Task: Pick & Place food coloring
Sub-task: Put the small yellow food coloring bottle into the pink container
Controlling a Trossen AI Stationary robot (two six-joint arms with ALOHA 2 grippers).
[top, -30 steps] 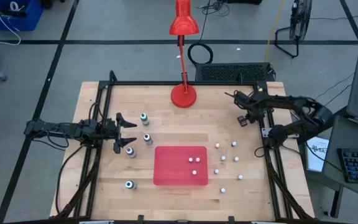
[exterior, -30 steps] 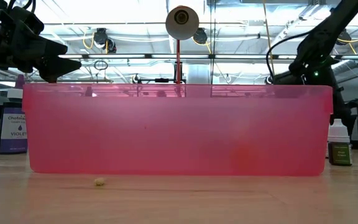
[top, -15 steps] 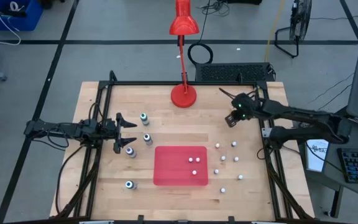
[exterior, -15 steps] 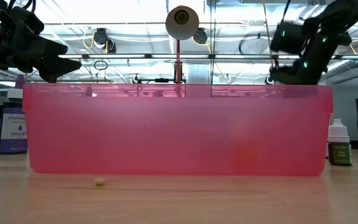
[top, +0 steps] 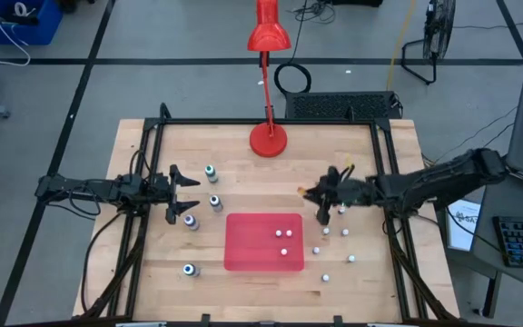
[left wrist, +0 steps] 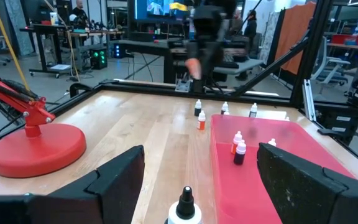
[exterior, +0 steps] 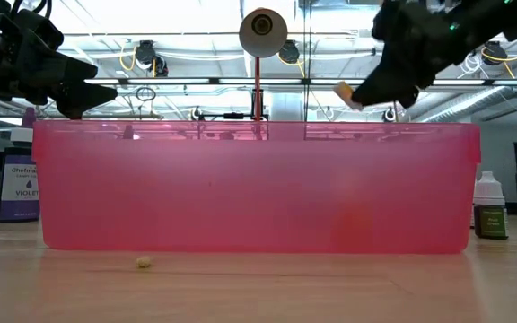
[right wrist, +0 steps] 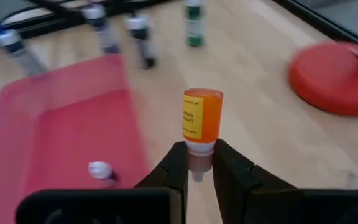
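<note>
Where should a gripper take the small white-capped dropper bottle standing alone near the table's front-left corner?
Judging from the high view, the lone white-capped dropper bottle stands upright with bare wood all round, so coming straight down and closing on its body just under the cap seems best. The left gripper, open, hovers nearest it; the right gripper already holds an orange bottle.

In the low view, a dark purple food coloring bottle (exterior: 17,184) at the left of the pink tray (exterior: 258,188) is showing a white label reading "VIOLET" under a brand line too small to make out. The orange bottle (right wrist: 202,117) in the right wrist view is carrying a yellow label whose print is blurred. Labels on the other bottles are staying unreadable.
</note>
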